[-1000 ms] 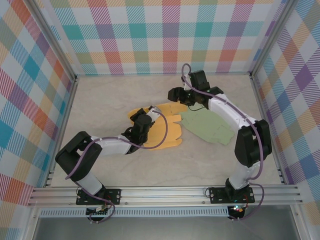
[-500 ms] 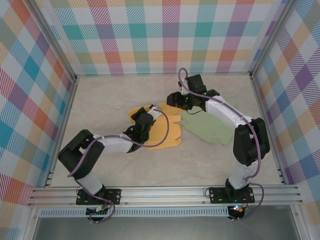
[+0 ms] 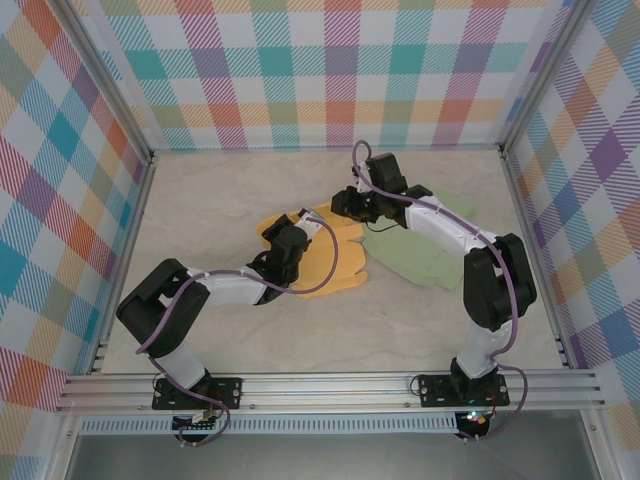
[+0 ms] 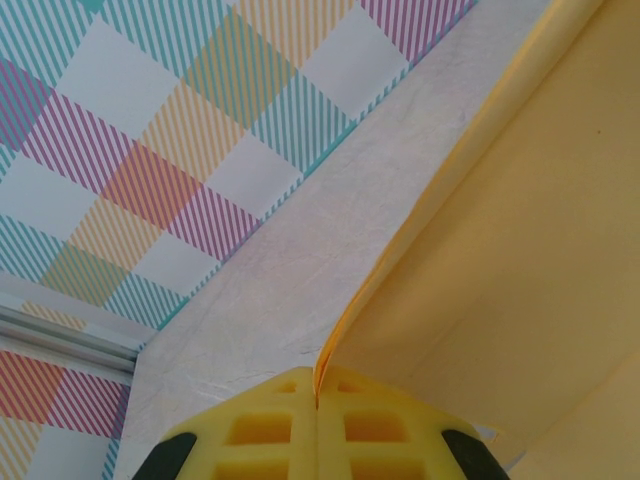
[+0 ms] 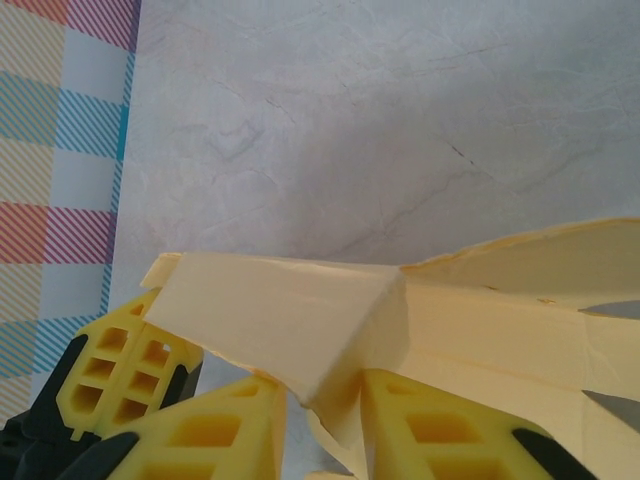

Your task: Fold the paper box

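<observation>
paper box (image 4: 520,250): cut off right | green sheet (image 3: 420,262): partly under right arm (image 3: 445,225)

Yellow paper box (image 3: 350,275), pastel plaid walls (image 3: 300,70)

Top camera overhead, facing down; 2 wrist cameras close-up; all share paper box (image 3: 350,275).

Left gripper (image 4: 316,400): yellow fingers pressed together on the thin edge of the flat yellow paper box (image 4: 520,250); sheet rises toward upper right; pale marbled table (image 4: 300,240) behind; plaid wall (image 4: 150,130) upper left.
</observation>
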Tool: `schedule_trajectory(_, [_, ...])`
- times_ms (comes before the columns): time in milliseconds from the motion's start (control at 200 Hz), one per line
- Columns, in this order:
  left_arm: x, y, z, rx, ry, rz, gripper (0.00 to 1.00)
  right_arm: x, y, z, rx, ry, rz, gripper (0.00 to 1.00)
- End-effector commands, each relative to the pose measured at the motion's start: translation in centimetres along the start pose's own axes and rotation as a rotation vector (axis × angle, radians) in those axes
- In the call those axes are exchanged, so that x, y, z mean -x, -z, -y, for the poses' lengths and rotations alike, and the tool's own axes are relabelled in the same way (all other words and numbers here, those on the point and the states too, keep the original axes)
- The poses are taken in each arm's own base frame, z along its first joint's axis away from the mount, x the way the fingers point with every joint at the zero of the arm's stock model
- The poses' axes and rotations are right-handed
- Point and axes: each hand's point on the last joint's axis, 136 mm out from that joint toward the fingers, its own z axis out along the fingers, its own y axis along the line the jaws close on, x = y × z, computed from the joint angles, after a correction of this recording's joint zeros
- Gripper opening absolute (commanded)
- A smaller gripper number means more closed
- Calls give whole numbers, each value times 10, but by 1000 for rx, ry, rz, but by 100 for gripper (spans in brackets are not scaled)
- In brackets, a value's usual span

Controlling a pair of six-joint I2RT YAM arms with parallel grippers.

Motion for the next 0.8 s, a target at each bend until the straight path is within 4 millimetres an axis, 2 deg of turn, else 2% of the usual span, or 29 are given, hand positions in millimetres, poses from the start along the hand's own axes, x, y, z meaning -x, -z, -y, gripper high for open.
schedule_trajectory(0, [17, 5, -6, 22, 57, 37, 0, -4, 4, -9, 39, 25, -1, 34])
schedule_trajectory(150, [17, 6, -7, 21, 51, 34, 0, -16, 28, -3, 2, 62, 24, 48])
schedule_trajectory(265, [15, 9, -7, 13, 54, 39, 0, -25, 49, 10, -24, 62, 72, 51])
schedule_trajectory(365, [15, 11, -8, 7, 55, 48, 0, -33, 58, 32, -60, 31, 107, 52])
schedule_trajectory(500, [15, 13, -9, 3, 53, 54, 0, -45, 46, 65, -85, -37, 97, 52])
schedule_trajectory(560, [15, 13, -9, 3, 54, 53, 0, -48, 36, 74, -81, -49, 90, 52])
schedule_trajectory(800, [16, 13, -8, -2, 54, 54, 0, -40, 1, 93, -74, -35, 101, 55])
